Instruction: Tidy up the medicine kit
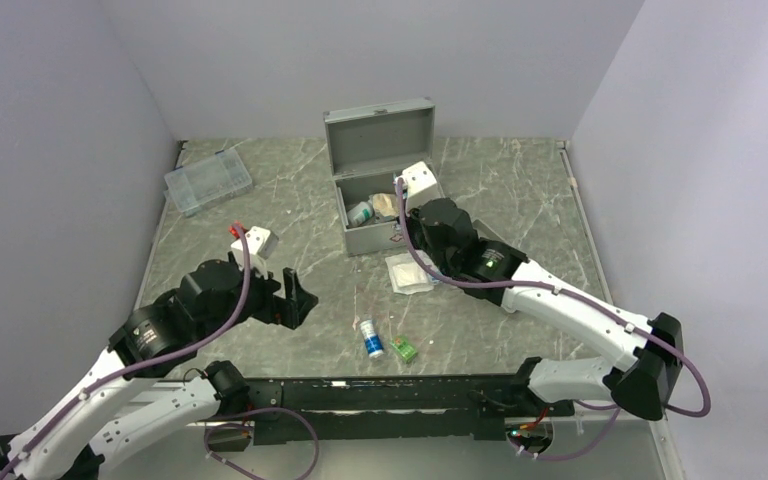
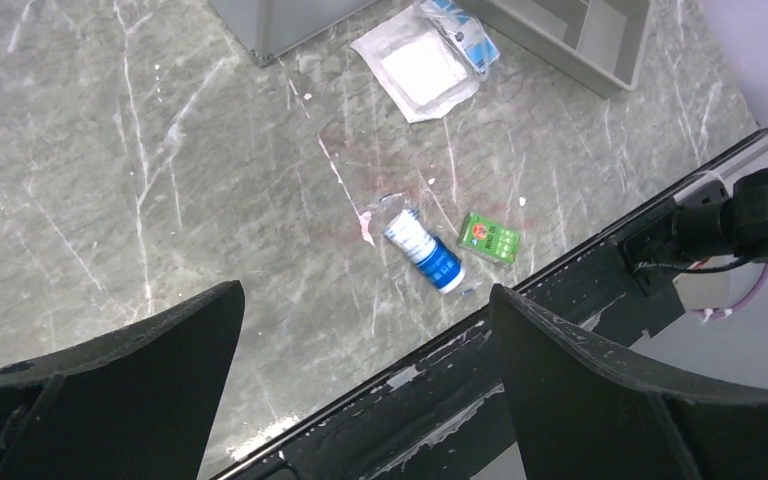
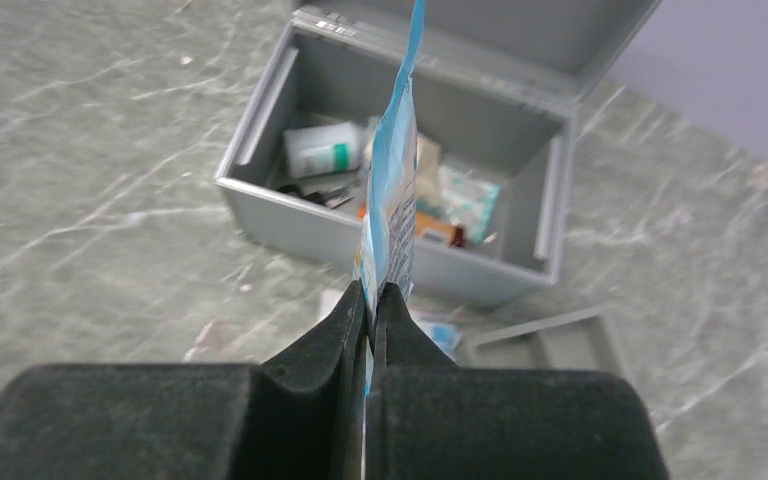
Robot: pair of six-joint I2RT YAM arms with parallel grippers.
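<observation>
A blue-and-white flat packet is pinched tight by the right hand.
The open silver-grey metal case is seen far, at twelve o'clock.

One medicine kit, one clear box, one grey tray, one small green box and one blue-and-white bottle are seen.

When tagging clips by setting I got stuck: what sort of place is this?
Probably a robot lab test cell: plain walls box in the table, left arm and right arm mount at its near edge, medicine kit staged open.
</observation>
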